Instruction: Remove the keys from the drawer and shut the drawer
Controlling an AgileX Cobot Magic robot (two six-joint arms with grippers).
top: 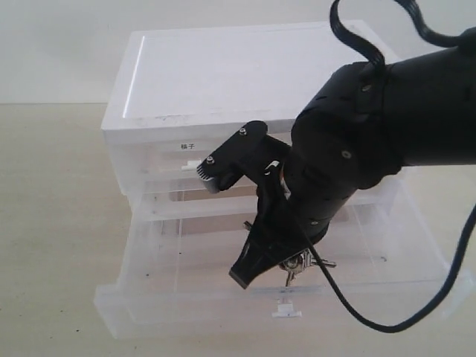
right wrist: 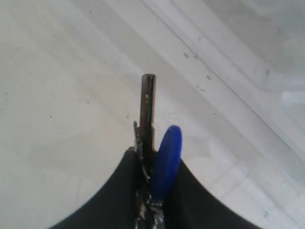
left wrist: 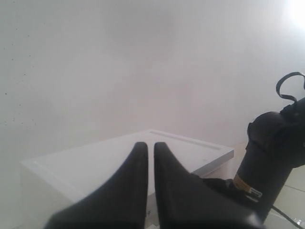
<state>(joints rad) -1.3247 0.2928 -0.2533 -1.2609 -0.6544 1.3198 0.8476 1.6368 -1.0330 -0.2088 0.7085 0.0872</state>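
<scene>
The wide translucent drawer [top: 186, 301] stands pulled out from the white-topped unit, its white tab handle [top: 286, 310] at the front. My right gripper [top: 271, 269] reaches down into it. It is shut on the keys [top: 301, 262], which hang at the fingers over the drawer floor. In the right wrist view the blue fob [right wrist: 167, 157] and a dark metal key [right wrist: 148, 107] stick out from between the closed fingers of the right gripper [right wrist: 155, 153]. My left gripper [left wrist: 147, 146] is shut on nothing, held high above the unit, out of the exterior view.
The unit's white top [top: 238, 71] lies behind the right arm, with two labelled small drawers [top: 186, 160] under it. The unit rests on a pale wooden table [top: 52, 223]. In the left wrist view the right arm [left wrist: 271, 157] stands beside the unit's top [left wrist: 95, 164].
</scene>
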